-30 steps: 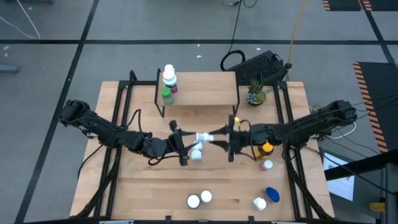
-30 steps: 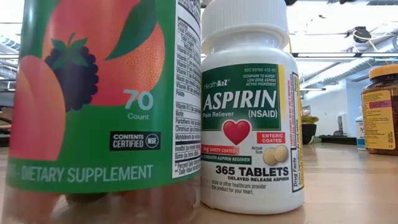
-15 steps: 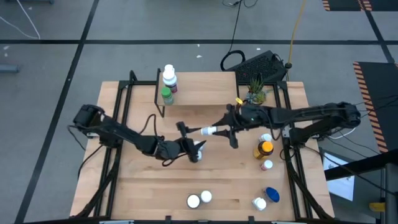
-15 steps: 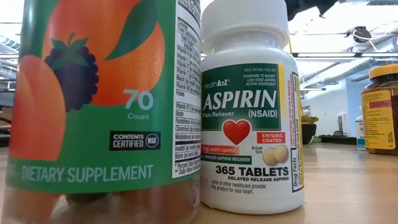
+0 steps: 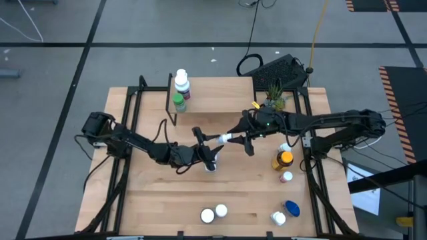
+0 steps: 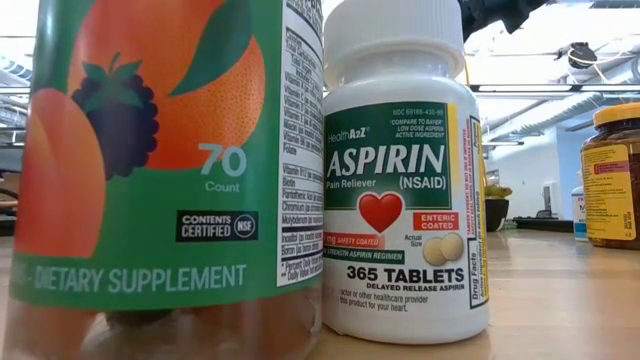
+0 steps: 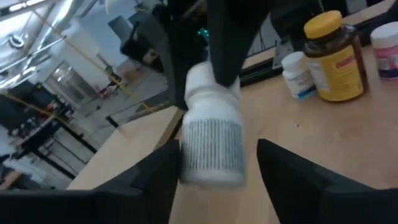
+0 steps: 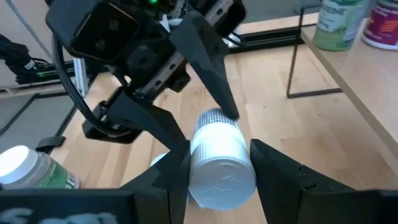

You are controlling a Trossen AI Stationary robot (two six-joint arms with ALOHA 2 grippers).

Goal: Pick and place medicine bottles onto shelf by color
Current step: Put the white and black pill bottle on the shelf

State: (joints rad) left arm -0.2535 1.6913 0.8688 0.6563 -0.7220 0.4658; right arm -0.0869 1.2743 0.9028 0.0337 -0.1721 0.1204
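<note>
Since a second ago we see both arms shifted a little toward the shelf side, the right gripper with the white bottle (image 5: 225,139).

Nearest us in the low view, a green supplement bottle (image 6: 160,170) and an aspirin bottle (image 6: 405,180) stand side by side at the near edge. Two white caps (image 5: 213,213) sit there in the high view, with a blue bottle (image 5: 291,209) toward the right corner.

At mid-table, the right gripper's fingers (image 8: 171,171) press both sides of the white bottle, holding it lying level above the board. The left gripper's fingers (image 7: 155,180) stand apart around that bottle's far end; we cannot tell whether they touch it.

An amber bottle (image 5: 283,160) stands just beside the right arm.

Farther on, the shelf (image 5: 220,93) carries a green bottle (image 5: 179,102) and a pink-labelled one (image 5: 181,83) at its left end; its right half is bare. A plant (image 5: 274,99) stands past its right edge.
</note>
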